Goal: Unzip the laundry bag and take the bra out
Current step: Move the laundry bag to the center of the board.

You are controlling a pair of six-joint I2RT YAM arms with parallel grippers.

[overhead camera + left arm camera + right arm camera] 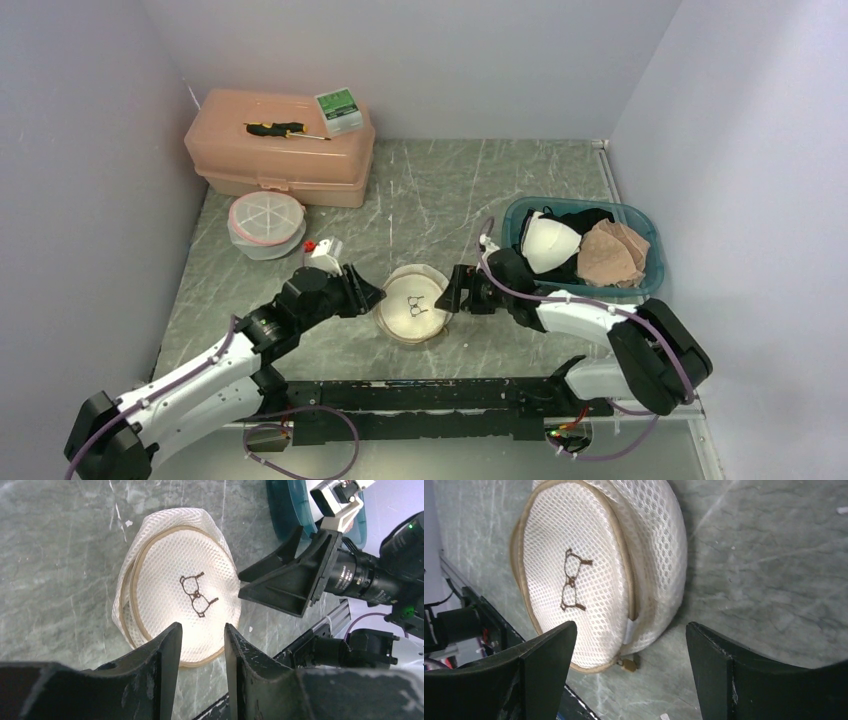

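— Left gripper [201,632] hangs nearest, fingers parted with nothing between them. Facing it, the right gripper [630,630] is spread wide and just as empty
— And the laundry bag [412,305]?
— It lies on the table between the two, a round white mesh pouch that looks zipped shut. Its zipper pull [628,664] sits low on the rim on the right arm's side, down by the table. I can't see any bra through the mesh
— What might go wrong?
— That pull is small and low. Fingers could pinch mesh instead, or drag the whole bag, since nothing pins it. Soft mesh may buckle rather than let the slider run
— Surface?
— Grey-green marbled tabletop [470,190], smooth by the look, so I'd expect sliding. Farther right is a teal basket [511,222] of garments, and at the back a pink toolbox [280,165]. Plain pale walls close in three sides
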